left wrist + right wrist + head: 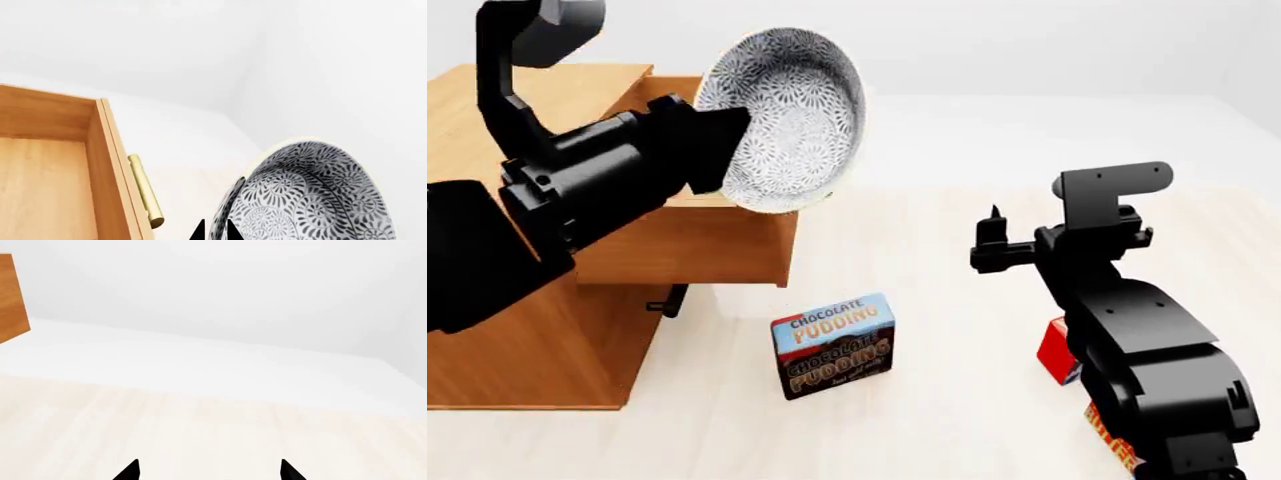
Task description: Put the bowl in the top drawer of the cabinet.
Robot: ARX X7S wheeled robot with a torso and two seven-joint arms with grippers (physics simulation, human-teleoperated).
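My left gripper (215, 234) is shut on the rim of the bowl (313, 195), white outside with a grey-blue pattern inside. In the head view the bowl (787, 115) is held tilted on its side, in the air above the front edge of the top drawer (694, 245). That drawer stands pulled out of the light brown cabinet (507, 340). The left wrist view shows the drawer's wooden inside (40, 175) and its brass bar handle (145, 190) beside the bowl. My right gripper (209, 472) is open with nothing in it, over the pale floor, well right of the cabinet.
A chocolate pudding box (834, 345) stands on the floor just in front of the open drawer. A red box (1057, 350) lies partly hidden behind my right arm (1134, 320). White walls close off the back.
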